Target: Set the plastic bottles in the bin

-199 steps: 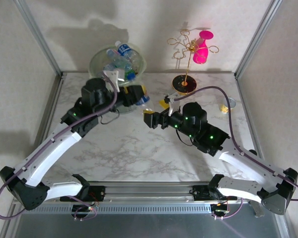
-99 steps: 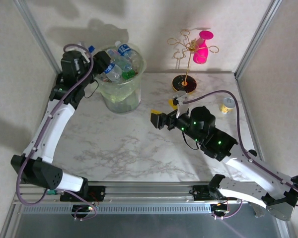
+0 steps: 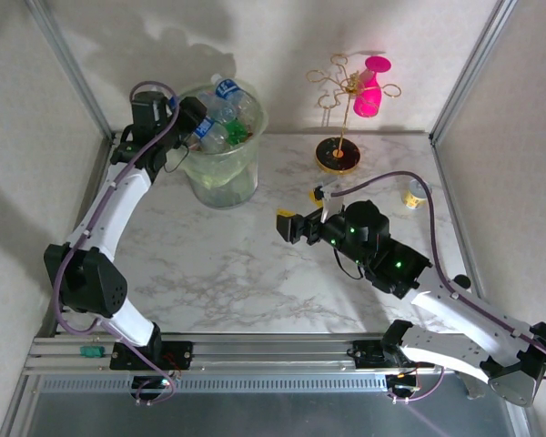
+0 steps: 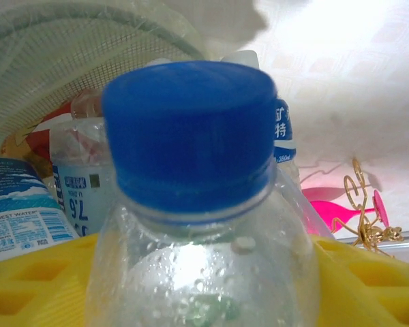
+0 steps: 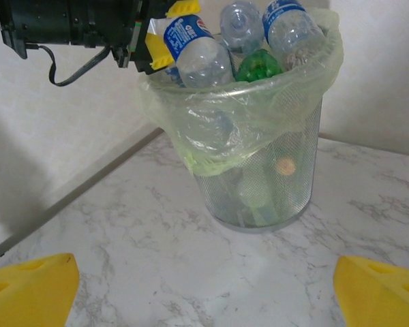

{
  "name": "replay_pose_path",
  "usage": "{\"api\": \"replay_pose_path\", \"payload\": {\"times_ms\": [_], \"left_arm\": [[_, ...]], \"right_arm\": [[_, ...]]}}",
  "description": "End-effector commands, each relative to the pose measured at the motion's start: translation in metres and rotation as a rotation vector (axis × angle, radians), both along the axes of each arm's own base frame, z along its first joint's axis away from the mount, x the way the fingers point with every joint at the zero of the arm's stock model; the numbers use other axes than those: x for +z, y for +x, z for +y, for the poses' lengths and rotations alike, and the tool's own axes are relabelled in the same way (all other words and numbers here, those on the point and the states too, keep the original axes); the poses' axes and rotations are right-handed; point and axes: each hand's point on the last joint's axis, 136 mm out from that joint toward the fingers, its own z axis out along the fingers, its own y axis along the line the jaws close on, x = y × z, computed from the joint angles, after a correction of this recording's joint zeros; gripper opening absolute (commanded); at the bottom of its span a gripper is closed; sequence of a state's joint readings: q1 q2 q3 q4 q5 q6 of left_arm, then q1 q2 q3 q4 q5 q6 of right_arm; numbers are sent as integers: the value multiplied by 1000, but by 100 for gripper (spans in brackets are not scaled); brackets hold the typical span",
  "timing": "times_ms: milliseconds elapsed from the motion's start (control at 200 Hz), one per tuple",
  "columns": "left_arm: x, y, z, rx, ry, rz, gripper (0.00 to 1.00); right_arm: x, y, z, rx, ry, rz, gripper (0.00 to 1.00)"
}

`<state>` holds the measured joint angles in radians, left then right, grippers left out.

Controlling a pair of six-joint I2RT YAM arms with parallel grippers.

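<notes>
Swung across, left gripper (image 5: pixel 169 27) brackets a clear blue-capped plastic bottle (image 4: pixel 198 204) over the round pale-green bin (image 5: pixel 286 170); grip unclear. Right gripper (image 3: pixel 288 227) gapes empty.

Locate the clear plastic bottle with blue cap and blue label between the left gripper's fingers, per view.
Top external: the bottle at the left rim of the round pale-green plastic bin.
Left wrist: bottle centre foreground, cap uppermost.
Right wrist: bottle top centre-left, over the rim.
Shared landmark: the bin's lined rim.
</notes>
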<state>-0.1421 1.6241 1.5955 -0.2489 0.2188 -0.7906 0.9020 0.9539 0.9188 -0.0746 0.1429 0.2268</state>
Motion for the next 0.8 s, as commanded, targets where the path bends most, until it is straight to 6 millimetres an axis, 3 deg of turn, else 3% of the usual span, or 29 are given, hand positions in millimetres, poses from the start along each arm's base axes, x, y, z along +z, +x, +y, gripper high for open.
{"api": "replay_pose_path", "payload": {"times_ms": [0, 90, 290, 436, 576, 796], "left_arm": [[17, -6, 15, 53, 32, -14, 73], [30, -9, 25, 79, 46, -36, 79], [59, -19, 39, 119, 110, -81, 81], [66, -23, 37, 107, 166, -110, 73], [56, -15, 10, 12, 191, -112, 60], [14, 0, -25, -74, 251, -44, 50]], "right_arm": [[-2, 3, -3, -23, -9, -17, 96], [-2, 4, 0, -18, -12, -15, 96], [0, 5, 2, -15, -5, -12, 96], [-1, 5, 0, -21, -5, -7, 96], [-1, 6, 1, -24, -5, -5, 96], [-7, 8, 4, -25, -17, 15, 96]]}}
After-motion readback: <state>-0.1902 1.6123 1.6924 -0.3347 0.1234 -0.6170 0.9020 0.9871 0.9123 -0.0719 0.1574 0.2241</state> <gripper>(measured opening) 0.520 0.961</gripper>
